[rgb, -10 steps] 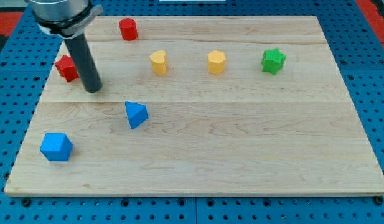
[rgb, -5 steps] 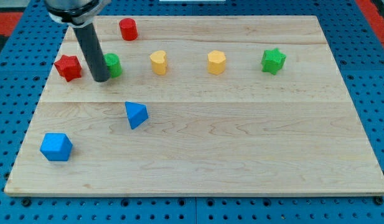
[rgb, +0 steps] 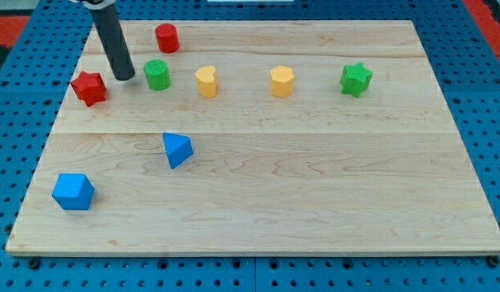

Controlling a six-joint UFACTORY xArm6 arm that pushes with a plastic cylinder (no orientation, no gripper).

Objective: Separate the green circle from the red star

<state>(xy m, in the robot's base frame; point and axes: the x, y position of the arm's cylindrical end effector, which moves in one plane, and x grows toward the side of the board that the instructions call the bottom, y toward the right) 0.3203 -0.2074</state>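
With my tip (rgb: 125, 77) sitting between the red star-shaped block (rgb: 88, 88) at its 8 o'clock and the green round block (rgb: 157, 74) at 3 on the wooden table (rgb: 314, 178), no fingers fitted and nothing held, push the green one squarely toward 3, stopping short of the yellow heart-shaped block (rgb: 206, 81).

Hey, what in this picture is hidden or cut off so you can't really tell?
- Camera view: the rod above my tip is cut off by the view's top edge, so the arm is unseen.
- Whether my tip touches the green circle or the red star: it seems apart from both, but one angle cannot confirm this.
- The blocks' far sides face away.
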